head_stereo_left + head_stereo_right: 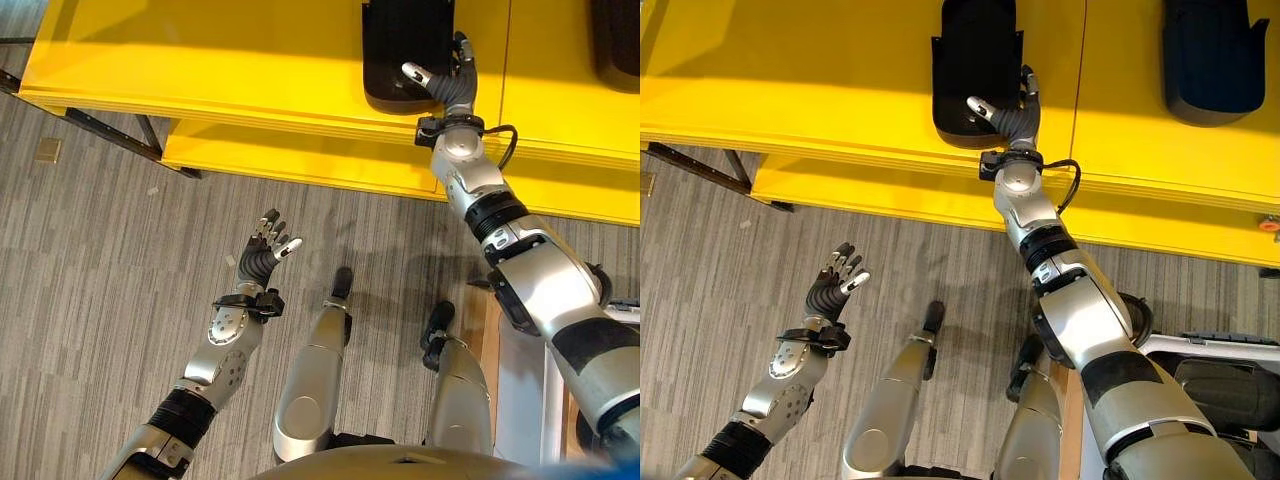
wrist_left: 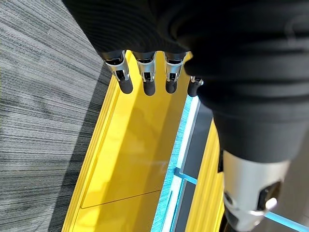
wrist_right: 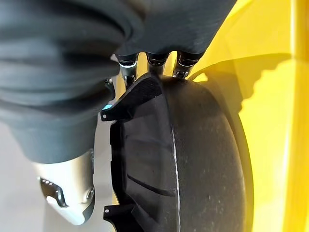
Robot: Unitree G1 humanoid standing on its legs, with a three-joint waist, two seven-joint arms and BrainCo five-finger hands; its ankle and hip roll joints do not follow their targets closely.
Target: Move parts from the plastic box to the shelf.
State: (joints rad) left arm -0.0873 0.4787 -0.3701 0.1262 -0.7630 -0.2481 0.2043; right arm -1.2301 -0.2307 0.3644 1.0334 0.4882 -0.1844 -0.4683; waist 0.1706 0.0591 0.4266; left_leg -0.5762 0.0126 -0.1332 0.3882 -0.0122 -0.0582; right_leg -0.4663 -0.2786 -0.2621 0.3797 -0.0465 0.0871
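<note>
left hand (image 1: 262,258): raised over the floor, fingers straight and spread, holding nothing. black part (image 1: 975,60): lying on the yellow shelf (image 1: 790,80). right hand (image 1: 1012,115): at the part's near right edge, fingers spread. 2nd dark part (image 1: 1210,55): further right on the shelf.

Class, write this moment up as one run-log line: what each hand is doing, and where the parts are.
right hand: on black part at yellow shelf edge, grip unclear | left hand: open over floor, holding nothing | second dark part: on shelf
</note>
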